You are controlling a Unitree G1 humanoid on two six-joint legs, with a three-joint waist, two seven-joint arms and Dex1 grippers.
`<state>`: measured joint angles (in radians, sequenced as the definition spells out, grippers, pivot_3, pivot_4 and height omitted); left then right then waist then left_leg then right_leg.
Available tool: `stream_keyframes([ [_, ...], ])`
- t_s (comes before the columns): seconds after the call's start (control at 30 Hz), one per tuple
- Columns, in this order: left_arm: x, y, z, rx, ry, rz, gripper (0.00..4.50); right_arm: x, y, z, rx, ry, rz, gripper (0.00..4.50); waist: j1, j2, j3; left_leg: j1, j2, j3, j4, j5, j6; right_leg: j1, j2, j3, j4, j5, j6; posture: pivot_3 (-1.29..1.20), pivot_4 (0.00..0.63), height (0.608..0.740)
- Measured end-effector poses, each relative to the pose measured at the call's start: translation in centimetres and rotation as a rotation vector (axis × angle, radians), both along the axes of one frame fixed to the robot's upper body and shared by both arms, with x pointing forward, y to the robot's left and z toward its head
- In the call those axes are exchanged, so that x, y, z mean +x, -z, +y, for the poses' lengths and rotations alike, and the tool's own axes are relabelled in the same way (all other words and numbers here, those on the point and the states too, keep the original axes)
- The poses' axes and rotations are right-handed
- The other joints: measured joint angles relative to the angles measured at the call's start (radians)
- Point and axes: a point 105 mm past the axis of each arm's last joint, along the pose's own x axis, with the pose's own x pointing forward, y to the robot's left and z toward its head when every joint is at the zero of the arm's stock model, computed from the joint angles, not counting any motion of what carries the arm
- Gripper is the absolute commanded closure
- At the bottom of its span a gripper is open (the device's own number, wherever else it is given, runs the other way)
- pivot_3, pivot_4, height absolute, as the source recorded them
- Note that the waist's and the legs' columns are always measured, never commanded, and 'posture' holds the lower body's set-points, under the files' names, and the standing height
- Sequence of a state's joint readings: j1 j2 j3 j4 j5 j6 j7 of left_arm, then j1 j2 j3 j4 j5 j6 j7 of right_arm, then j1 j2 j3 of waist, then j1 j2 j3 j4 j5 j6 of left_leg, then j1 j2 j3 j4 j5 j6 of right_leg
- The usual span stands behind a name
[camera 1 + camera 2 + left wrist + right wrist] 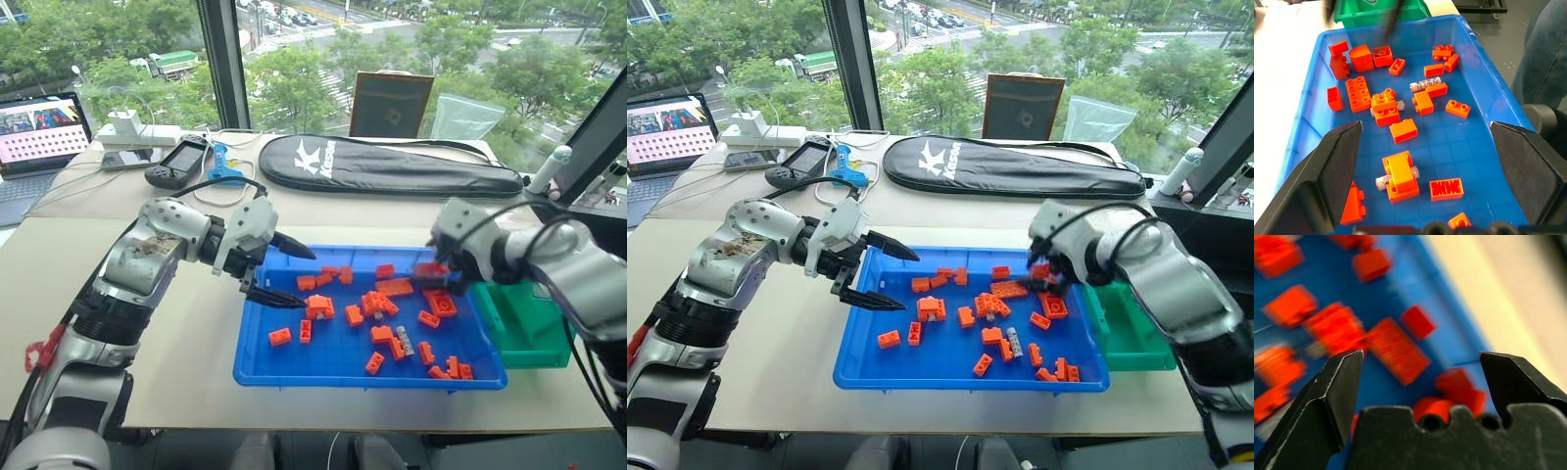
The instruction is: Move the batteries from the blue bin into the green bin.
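The blue bin (257, 367) lies in the middle of the table, strewn with several orange bricks (318, 306). Slim grey batteries lie among them: one battery (1425, 84) lies bare beside a brick, another battery (1382, 181) is half hidden under a yellow-orange brick, and a third battery (1399, 104) pokes out from under a brick cluster. The green bin (534, 328) stands against the blue bin's right end. My left gripper (291, 273) is open over the blue bin's left end, holding nothing. My right gripper (1421, 354) is open and empty above the bricks at the blue bin's back right.
A black racket bag (392, 164) lies across the back of the table. A laptop (39, 132), a white adapter (127, 127), a handheld device (176, 162) and a blue tool (223, 166) sit at the back left. A person's jeans-clad leg (1547, 49) is beside the table.
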<state>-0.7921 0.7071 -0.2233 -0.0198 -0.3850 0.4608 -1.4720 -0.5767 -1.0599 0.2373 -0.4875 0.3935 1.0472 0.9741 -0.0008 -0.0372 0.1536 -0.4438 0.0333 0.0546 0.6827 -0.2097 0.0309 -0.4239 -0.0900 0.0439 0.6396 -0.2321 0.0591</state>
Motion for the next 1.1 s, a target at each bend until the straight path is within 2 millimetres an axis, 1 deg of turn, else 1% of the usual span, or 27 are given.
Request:
stream_keyframes([
  [0.07,0.0,0.0,-0.1,-0.003,0.003,0.003,0.00,-1.2,0.9,0.8,0.019,-0.036,0.059,0.03,-0.002,0.000,0.000,0.001,0.000,0.000,0.001,0.000,0.000,0.000,0.000,0.000,0.001,0.000,0.000,0.00,0.150,0.734],
  [0.17,-0.1,0.1,-0.2,-0.007,0.010,0.004,0.00,-2.0,2.2,1.6,0.056,-0.036,0.114,0.03,-0.008,0.000,0.000,0.003,0.000,0.000,0.001,0.000,0.000,0.001,0.000,0.001,0.002,0.000,0.000,0.00,0.150,0.734],
  [0.27,-0.1,0.1,-0.4,-0.015,0.016,0.009,0.00,-2.2,3.2,1.4,0.042,-0.013,0.138,0.03,-0.009,0.000,0.000,0.003,0.000,0.000,0.001,0.001,0.000,0.001,0.000,0.001,0.002,0.000,-0.001,0.00,0.150,0.734],
  [0.4,-0.1,0.2,-0.6,-0.019,0.022,0.016,0.00,-2.0,4.9,0.5,0.008,0.036,0.171,0.03,-0.009,0.000,0.000,0.003,0.000,0.001,0.001,0.001,0.000,0.001,0.000,0.001,0.002,0.000,-0.001,0.00,0.150,0.734],
  [0.5,-0.1,0.3,-0.6,-0.020,0.027,0.019,0.00,-1.7,4.8,0.0,-0.023,0.021,0.141,0.03,-0.009,0.000,0.000,0.002,0.000,0.001,0.001,0.001,0.000,0.001,0.000,0.001,0.002,0.000,-0.001,0.00,0.150,0.734],
  [0.57,-0.2,0.3,-0.6,-0.020,0.029,0.020,0.00,-1.5,4.7,-0.1,-0.051,-0.021,0.116,0.03,-0.011,0.000,0.000,0.003,0.000,0.001,0.001,0.001,0.000,0.001,0.000,0.001,0.002,0.000,-0.001,0.00,0.150,0.734],
  [0.63,-0.2,0.3,-0.7,-0.022,0.031,0.022,0.00,-1.3,4.8,0.0,-0.079,-0.080,0.097,0.03,-0.012,0.000,0.000,0.003,0.000,0.001,0.001,0.001,0.000,0.001,0.000,0.001,0.002,0.000,-0.001,0.00,0.150,0.734],
  [0.77,-0.1,0.3,-0.9,-0.025,0.028,0.019,0.00,-1.0,5.3,-0.4,-0.167,-0.246,0.080,0.03,-0.011,0.000,0.000,0.003,0.000,0.001,0.001,0.001,0.000,0.001,0.000,0.001,0.002,0.000,-0.001,0.00,0.150,0.734],
  [0.9,-0.4,0.7,-0.5,-0.007,0.031,0.018,0.00,-1.2,6.2,-0.4,-0.216,-0.370,0.077,0.03,-0.013,0.000,0.000,0.003,0.000,0.001,0.001,0.001,0.000,0.000,0.001,0.001,0.002,-0.001,-0.001,0.00,0.150,0.734],
  [0.97,-0.5,1.0,-0.2,0.002,0.025,0.021,0.00,-1.0,6.6,-0.2,-0.218,-0.396,0.073,0.03,-0.013,0.000,0.000,0.003,0.000,0.001,0.001,0.001,0.000,0.000,0.001,0.001,0.003,-0.001,-0.001,0.00,0.150,0.734],
  [1.1,-0.6,1.2,-0.1,0.007,0.017,0.014,0.00,-0.1,6.5,0.6,-0.211,-0.433,0.032,0.03,-0.012,0.000,0.000,0.003,0.000,0.001,0.001,0.001,0.000,0.001,0.000,0.001,0.003,-0.001,-0.001,0.00,0.150,0.734],
])
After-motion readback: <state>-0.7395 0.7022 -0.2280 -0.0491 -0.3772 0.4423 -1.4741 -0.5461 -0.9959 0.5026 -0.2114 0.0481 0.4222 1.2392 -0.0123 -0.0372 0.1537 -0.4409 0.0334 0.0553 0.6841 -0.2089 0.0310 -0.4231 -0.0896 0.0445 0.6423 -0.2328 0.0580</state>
